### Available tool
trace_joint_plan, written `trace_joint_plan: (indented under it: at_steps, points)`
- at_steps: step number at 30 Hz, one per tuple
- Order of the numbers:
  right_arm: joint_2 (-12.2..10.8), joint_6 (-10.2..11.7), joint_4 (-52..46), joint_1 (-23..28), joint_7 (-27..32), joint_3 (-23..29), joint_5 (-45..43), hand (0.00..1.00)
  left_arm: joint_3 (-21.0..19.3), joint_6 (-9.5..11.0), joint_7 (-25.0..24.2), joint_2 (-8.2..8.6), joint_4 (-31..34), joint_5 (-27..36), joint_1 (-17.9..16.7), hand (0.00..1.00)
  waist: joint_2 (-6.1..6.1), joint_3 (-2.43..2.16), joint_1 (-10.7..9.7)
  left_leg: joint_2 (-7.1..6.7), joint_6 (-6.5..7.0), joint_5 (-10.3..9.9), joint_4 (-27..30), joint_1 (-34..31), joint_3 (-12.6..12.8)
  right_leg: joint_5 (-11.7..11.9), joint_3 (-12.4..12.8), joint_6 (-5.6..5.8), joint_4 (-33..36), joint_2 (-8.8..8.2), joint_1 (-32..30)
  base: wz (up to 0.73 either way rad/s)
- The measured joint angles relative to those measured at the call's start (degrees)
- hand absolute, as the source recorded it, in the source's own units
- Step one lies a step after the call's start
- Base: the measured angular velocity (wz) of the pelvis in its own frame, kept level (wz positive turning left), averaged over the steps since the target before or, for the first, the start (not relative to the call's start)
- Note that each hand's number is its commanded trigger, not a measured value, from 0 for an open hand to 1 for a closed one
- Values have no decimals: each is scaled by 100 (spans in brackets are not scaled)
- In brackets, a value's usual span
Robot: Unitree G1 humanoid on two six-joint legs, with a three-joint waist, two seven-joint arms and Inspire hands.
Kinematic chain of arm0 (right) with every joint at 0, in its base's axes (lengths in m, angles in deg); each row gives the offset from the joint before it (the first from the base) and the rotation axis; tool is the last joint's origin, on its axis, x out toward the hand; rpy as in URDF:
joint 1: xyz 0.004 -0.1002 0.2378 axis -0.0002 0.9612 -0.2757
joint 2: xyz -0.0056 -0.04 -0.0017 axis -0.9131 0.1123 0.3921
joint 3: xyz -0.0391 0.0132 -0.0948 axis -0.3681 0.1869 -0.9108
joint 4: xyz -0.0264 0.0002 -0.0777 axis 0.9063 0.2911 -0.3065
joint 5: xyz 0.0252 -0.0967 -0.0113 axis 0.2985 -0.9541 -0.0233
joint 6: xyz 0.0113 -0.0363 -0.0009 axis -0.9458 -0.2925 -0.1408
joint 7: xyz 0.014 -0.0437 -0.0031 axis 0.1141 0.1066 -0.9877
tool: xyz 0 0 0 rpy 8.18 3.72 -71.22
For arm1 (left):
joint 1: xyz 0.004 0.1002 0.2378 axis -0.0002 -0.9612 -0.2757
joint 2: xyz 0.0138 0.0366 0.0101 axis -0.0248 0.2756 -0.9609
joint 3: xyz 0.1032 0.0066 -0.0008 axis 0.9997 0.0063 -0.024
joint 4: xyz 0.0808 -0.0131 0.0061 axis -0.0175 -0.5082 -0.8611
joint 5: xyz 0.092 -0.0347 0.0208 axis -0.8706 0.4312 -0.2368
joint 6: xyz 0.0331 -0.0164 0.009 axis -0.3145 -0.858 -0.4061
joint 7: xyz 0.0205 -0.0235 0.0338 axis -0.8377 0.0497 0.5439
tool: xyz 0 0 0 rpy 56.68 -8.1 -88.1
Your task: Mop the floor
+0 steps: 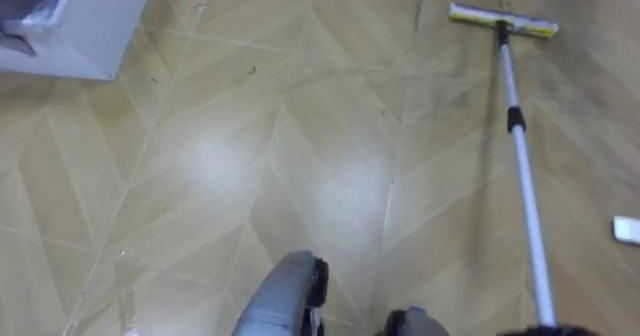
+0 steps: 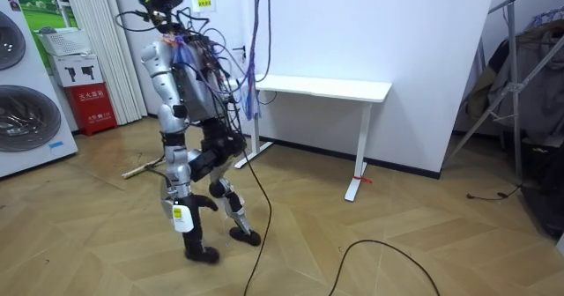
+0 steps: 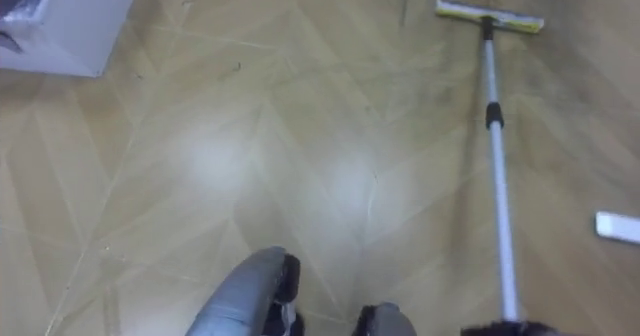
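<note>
The mop (image 1: 522,176) stands on the robot's right. Its flat yellow-and-white head (image 1: 502,20) rests on the wooden floor (image 1: 300,156) ahead, and its pale pole, with a black collar (image 1: 515,119) partway along, slants back toward the robot. At far left in the room view are stacked washing machines (image 2: 26,111). Next come a white basket (image 2: 62,40) and a red box (image 2: 91,107) with white characters too small to read, then pale vertical blinds (image 2: 110,49). The robot stands on the open floor facing these, one foot ahead of the other. Its left hand (image 2: 181,215) hangs low beside its near leg, arm almost straight down, and I cannot tell how its fingers are set. The mop runs low over the floor on its far side. A small yellow notice (image 2: 204,0) on the wall is unreadable. Further right are a white desk (image 2: 326,88) against the wall and a clothes rack (image 2: 529,85). In the eye views a white box (image 1: 75,26) sits at upper left. At lower right the pole ends at a dark sliver of the right hand (image 1: 548,331), its grip impossible to make out. A small white object (image 1: 627,229) lies on the floor at the right edge.
</note>
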Motion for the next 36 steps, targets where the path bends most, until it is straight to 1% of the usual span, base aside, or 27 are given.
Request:
trace_joint_plan:
  at_steps: [2, 3, 4, 6, 7, 8, 9, 11, 13, 14, 15, 17, 19, 20, 21, 22, 23, 24, 25, 26, 28, 29, 30, 31, 33, 35, 36]
  points:
    - [-25, -7, 61, 354, -1, 8, 17, 100, -2, 0, -84, 14, -7, -69, 50, 0, 43, -19, -94, -69, 358, -212, -164, 164, 107, -64, 180, 114, -118, 4, 149, 54]
    - [-35, -6, 143, 585, 1, -6, 13, 100, -109, -9, -98, 51, -3, -177, 55, 0, 72, -22, -112, -72, 509, -366, -103, 276, 204, 59, 218, 276, 101, -51, 159, 17]
    - [-47, -6, 208, 693, 1, -29, 13, 100, -170, -10, -91, 70, -14, -197, 51, 0, 91, -24, -111, -74, 547, -465, -71, 358, 248, 176, 206, 337, 251, -108, 142, -22]
    - [-103, -11, 269, 1262, 19, -230, 12, 100, -208, 31, -75, 123, 46, -270, 61, 0, 303, -131, -206, -75, 639, -781, -40, 587, 286, 941, 187, 432, 864, -173, -71, -26]
    - [-137, -19, 269, 1400, 35, -243, 12, 100, -206, 65, -63, 124, 89, -270, 64, 0, 357, -146, -238, -79, 657, -835, -59, 641, 288, 1172, 196, 437, 1017, -177, -145, -17]
    - [-221, -65, 263, 1608, 62, -247, 11, 100, -204, 108, -20, 126, 161, -267, 73, 0, 451, -151, -307, -84, 680, -927, -122, 743, 285, 1579, 215, 445, 1300, -178, -329, -27]
    - [-340, -73, 263, 1749, 78, -247, -11, 100, -202, 118, 66, 137, 242, -268, 95, 0, 512, -127, -375, -83, 688, -986, -191, 824, 285, 1647, 277, 434, 1472, -172, -603, -33]
    - [-521, -145, 263, 1807, 145, -246, -31, 100, -180, 133, 126, 141, 279, -257, 126, 0, 543, -108, -501, -96, 682, -1017, -340, 952, 279, 1556, 326, 417, 1359, -178, -1060, -45]
    - [-646, -223, 262, 1739, 227, -228, -151, 100, -115, 133, 171, 186, 281, -269, 130, 0, 579, -99, -513, -98, 648, -1029, -504, 1072, 184, 1528, 320, 416, 535, -168, -1301, -56]
    - [-668, -230, 258, 1698, 279, -227, -212, 100, -92, 115, 187, 239, 279, -267, 109, 0, 640, -101, -505, -102, 594, -1059, -549, 1161, 47, 1532, 211, 409, -285, -160, -1246, -51]
    - [-685, -242, 260, 1672, 309, -228, -241, 100, -96, 97, 193, 260, 279, -267, 85, 0, 598, -68, -456, -186, 529, -1097, -587, 1300, -122, 1567, 178, 344, -901, -132, -1190, -48]
    - [-681, -386, 208, 1509, 369, -227, -375, 100, -140, 4, 225, 273, 255, -250, 26, 0, 565, -30, -447, -272, 397, -1207, -590, 1518, -421, 1694, 106, 254, -1245, -47, -1016, -20]
    - [-656, -510, 208, 1328, 403, -210, -440, 100, -134, -57, 270, 256, 212, -213, 15, 0, 551, -22, -453, -242, 274, -1253, -417, 1674, -493, 1633, -203, 193, -1166, -164, -713, 26]
    - [-600, -597, 310, 1100, 431, -201, -477, 100, -87, -72, 267, 215, 198, -199, 2, 0, 494, -9, -443, -180, 132, -1197, -15, 1644, -434, 1449, -380, 77, -986, -282, -566, 36]
    - [-505, -625, 323, 812, 438, -200, -516, 100, -48, -73, 256, 144, 204, -141, -5, 0, 415, 0, -392, -44, -154, -993, 576, 1452, -286, 1232, -388, 49, -771, -272, -521, 33]
    - [-373, -613, 320, 474, 430, -206, -532, 100, 82, -80, 252, 64, 212, -110, -9, 0, 325, 3, -300, 114, -295, -580, 1293, 1135, -175, 1035, -386, -3, -527, -265, -525, 16]
    - [-304, -591, 313, 292, 421, -218, -523, 100, 159, -89, 253, 23, 219, -46, -12, 0, 266, 5, -266, 173, -314, -317, 1596, 971, -124, 959, -384, -42, -427, -270, -524, 10]
    - [-190, -516, 227, -38, 398, -242, -479, 100, 259, -97, 232, -53, 243, 7, -40, 0, 148, 27, -168, 229, -330, 241, 2076, 691, -76, 812, -349, -73, -265, -273, -507, 16]
    - [-108, -421, 63, -217, 345, -242, -419, 100, 265, -97, 172, -89, 243, -4, -53, 0, 85, 29, -99, 256, -347, 402, 2262, 465, -70, 683, -342, -114, -171, -260, -459, 22]
    - [-58, -351, -22, -265, 324, -241, -389, 100, 263, -97, 138, -101, 242, -5, -72, 0, 74, 36, -73, 299, -314, 348, 2231, 361, -65, 648, -342, -134, -142, -228, -426, 26]
    - [15, -140, -210, -370, 248, -236, -216, 100, 263, -104, 21, -122, 179, -24, -115, 0, 30, 41, 40, 332, -215, 1, 1512, 136, -13, 507, -313, -144, -136, -133, -263, 33]
    - [-28, -100, -245, -357, 183, -197, -115, 100, 249, -101, -69, -121, 154, -36, -167, 0, 11, 35, 57, 245, -196, -30, 539, 200, -3, 406, -207, -97, -232, -51, -100, 57]
    - [-78, -98, -261, -230, 122, -127, 40, 100, 245, -81, -153, -120, 152, -34, -229, 0, 22, 16, 41, 171, -27, -37, -443, 313, 19, 315, -174, -42, -403, -30, 101, 63]
    - [-122, -86, -265, -117, 99, -74, 126, 100, 231, -78, -195, -132, 141, -34, -233, 0, 31, -23, 27, 109, 48, 38, -557, 361, 36, 279, -113, 9, -490, -34, 175, 66]
    - [-154, -46, -93, 396, -17, -30, 272, 100, 208, -76, -326, -81, 23, -44, -226, 0, 42, -37, -18, 110, 388, -126, -736, 642, 330, 275, 28, 155, -768, -80, 460, 47]
    - [-164, -45, 25, 935, 18, -54, 259, 100, -97, -53, -375, 25, -96, -114, -232, 0, 101, -59, -14, 121, 492, -380, -703, 875, 528, 484, 160, 378, -476, -123, 494, -4]
    - [-202, -49, 28, 1325, 52, -88, 242, 100, -208, -8, -376, 80, -125, -135, -238, 0, 179, -97, -35, 123, 522, -544, -663, 1000, 559, 700, 126, 429, -260, -171, 486, -19]
